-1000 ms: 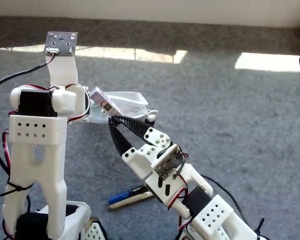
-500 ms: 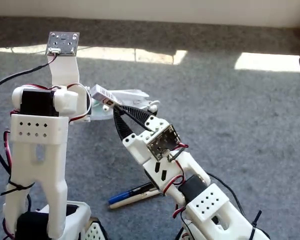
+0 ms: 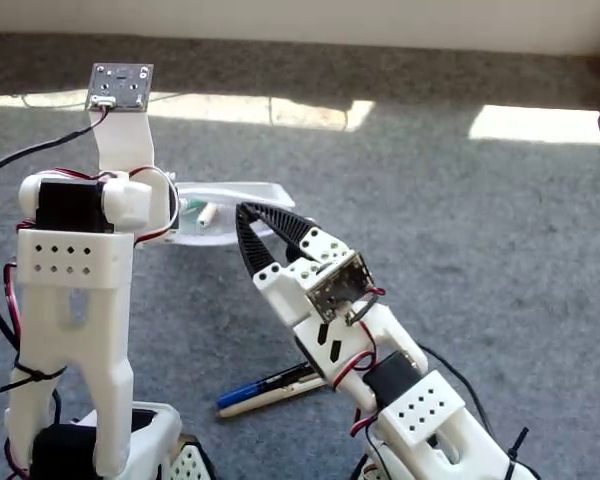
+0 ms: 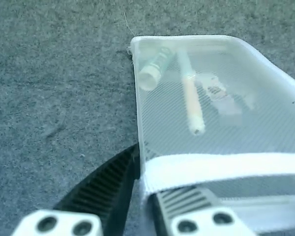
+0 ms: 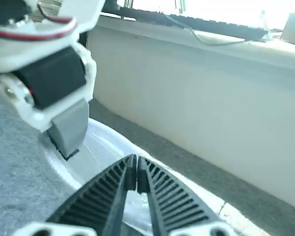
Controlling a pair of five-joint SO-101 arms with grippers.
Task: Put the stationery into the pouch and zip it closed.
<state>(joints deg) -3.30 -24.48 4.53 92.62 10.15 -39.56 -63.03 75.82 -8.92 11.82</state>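
Above the grey carpet [image 3: 460,250], a translucent white mesh pouch [image 4: 226,123] hangs with one corner of its white zip band clamped in my left claw [image 4: 145,172]. My right claw [image 5: 136,163], fingers together on nothing, hangs close over it. A green-and-white tube [image 4: 155,66] and a cream pencil [image 4: 191,98] show through the mesh; a blue pen [image 3: 255,388] lies outside, near the right arm's base. I judge the hold thin: a tug on the limp mesh could pull the corner free and spill the contents.
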